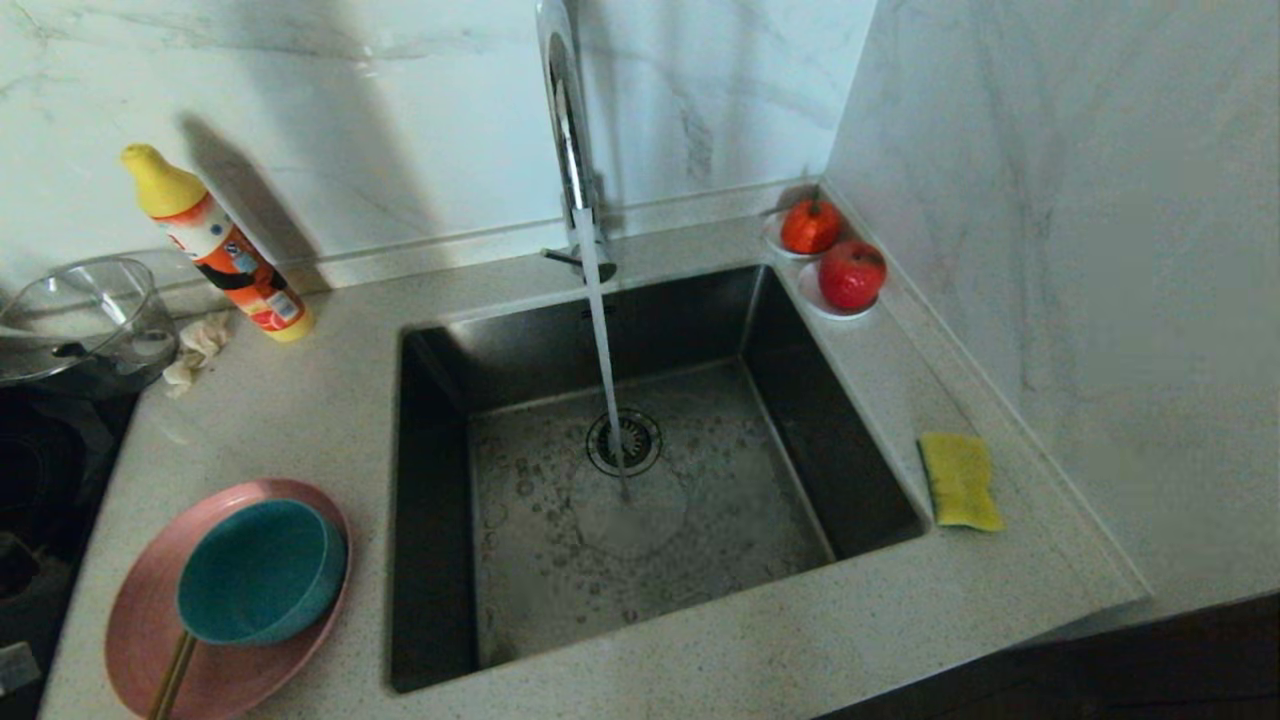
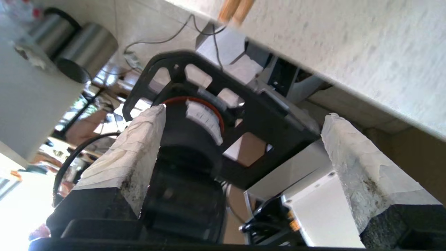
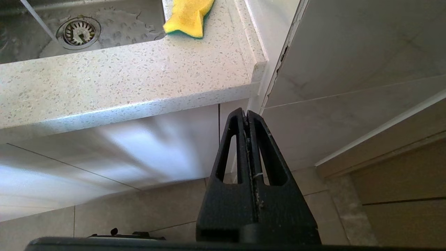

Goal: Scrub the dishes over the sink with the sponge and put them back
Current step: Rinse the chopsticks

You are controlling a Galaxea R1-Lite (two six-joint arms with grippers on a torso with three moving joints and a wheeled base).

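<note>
Left jaws wide and empty in front of the worktop (image 1: 330,420), right pressed together: reach the bowl (image 1: 262,570) by its rim, clear of the plate (image 1: 150,640).

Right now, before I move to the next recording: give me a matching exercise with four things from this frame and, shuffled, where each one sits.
Things:
1. sponge
2. teal bowl
3. soap bottle
4. red fruits on saucers

Places:
A. on the pink plate, left of the sink
B. back right corner of the counter
C. on the counter, right of the sink
D. by the back wall, left of the tap

Pairs: 1-C, 2-A, 3-D, 4-B
</note>
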